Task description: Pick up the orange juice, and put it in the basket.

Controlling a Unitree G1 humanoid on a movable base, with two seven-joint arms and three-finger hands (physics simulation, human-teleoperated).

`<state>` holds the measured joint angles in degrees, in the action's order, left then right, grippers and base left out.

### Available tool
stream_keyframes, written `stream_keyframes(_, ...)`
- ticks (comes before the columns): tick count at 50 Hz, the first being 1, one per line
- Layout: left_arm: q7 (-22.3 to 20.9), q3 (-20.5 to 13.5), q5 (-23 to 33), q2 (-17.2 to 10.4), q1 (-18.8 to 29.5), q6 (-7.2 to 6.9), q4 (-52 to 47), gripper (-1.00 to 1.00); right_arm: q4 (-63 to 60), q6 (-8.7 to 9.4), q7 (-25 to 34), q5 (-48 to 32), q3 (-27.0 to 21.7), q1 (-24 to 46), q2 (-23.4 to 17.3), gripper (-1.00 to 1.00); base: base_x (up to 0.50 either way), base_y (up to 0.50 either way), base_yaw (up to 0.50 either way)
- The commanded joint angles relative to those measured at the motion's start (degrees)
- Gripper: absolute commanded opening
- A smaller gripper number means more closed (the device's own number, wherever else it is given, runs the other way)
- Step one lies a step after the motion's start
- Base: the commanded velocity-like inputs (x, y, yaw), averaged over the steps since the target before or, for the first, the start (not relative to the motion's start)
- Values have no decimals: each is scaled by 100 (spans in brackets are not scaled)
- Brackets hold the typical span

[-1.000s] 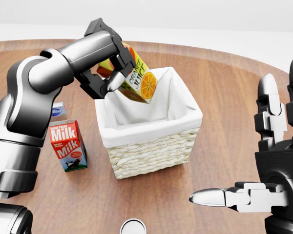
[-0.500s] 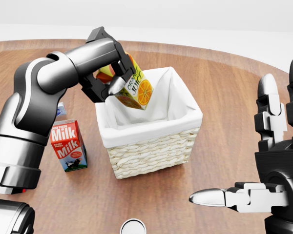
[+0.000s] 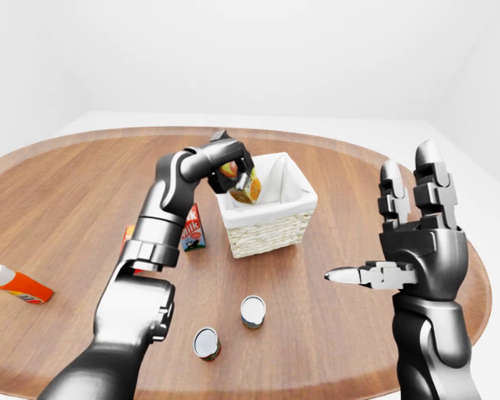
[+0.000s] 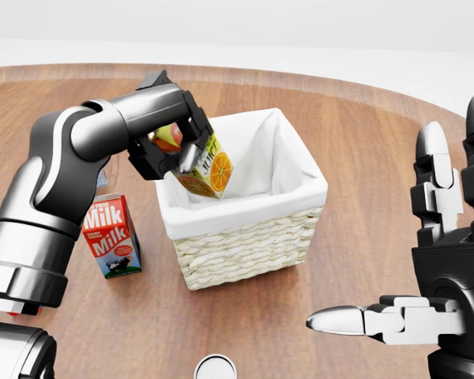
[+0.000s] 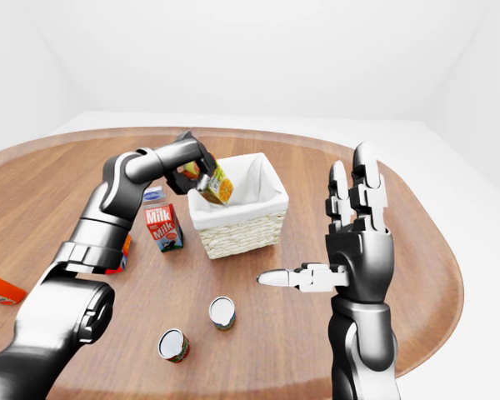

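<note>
The orange juice is being gripped by the left hand, whose fingers are closed round the carton's upper part. The carton is being held tilted, its lower end dipping inside the basket at the basket's left wall, above the white lining. The basket is being carried by the tabletop near its middle. A milk carton is being shown upright just left of the basket. The right hand is being held apart from everything at the right of the head view, fingers spread wide and empty. Two cans are being shown nearer the tabletop's bottom edge in the right-eye view, and a red-and-white tube by its left edge.
</note>
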<state>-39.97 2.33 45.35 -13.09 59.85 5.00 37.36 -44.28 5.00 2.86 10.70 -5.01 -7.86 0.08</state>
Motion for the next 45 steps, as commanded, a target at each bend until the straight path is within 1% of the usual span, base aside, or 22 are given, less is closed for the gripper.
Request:
stream_keyframes(1, 101, -41, 791, -64, 147, 0, 354, 100, 8, 0, 9, 3, -9, -2, -3, 100, 0, 0, 0)
stream_keyframes(4, 7, -81, 718, -66, 161, 0, 326, 100, 41, 0, 16, 6, -18, 2, -2, 100, 0, 0, 0)
stream_keyframes(5, -3, -119, 607, -37, 166, 0, 253, 100, 52, 0, 10, -4, -8, 6, 2, 100, 0, 0, 0)
stream_keyframes(14, -3, -129, 375, -1, 213, 0, 63, 100, 10, 0, 13, 10, -18, -8, -4, 100, 0, 0, 0)
stream_keyframes(17, -3, -157, 171, 48, 189, 0, -110, 100, 52, 0, 12, -7, -7, 2, 1, 100, 0, 0, 0)
stream_keyframes(22, -3, -165, 56, 34, 204, 0, -263, 100, 63, 0, 15, -11, 2, -15, 2, 100, 0, 0, 0)
stream_keyframes(26, -3, -201, -196, 36, 199, 0, -477, 100, 88, 0, 11, -25, 15, -13, 5, 100, 0, 0, 0)
stream_keyframes(39, -3, -166, -156, 25, 127, 0, -432, 100, 106, 0, 8, -37, 25, -23, 5, 100, 0, 0, 0)
stream_keyframes(41, -3, -218, -366, 88, 60, 0, -601, 100, 104, 0, 14, -47, 42, -49, 9, 100, 0, 0, 0)
stream_keyframes(43, -3, -226, -535, 122, -103, 0, -852, 100, 130, 0, 19, -44, 36, -42, 7, 100, 0, 0, 0)
stream_keyframes(45, -3, -260, -824, 189, -294, 0, -1129, 100, 170, 0, 18, -53, 35, -30, 7, 100, 0, 0, 0)
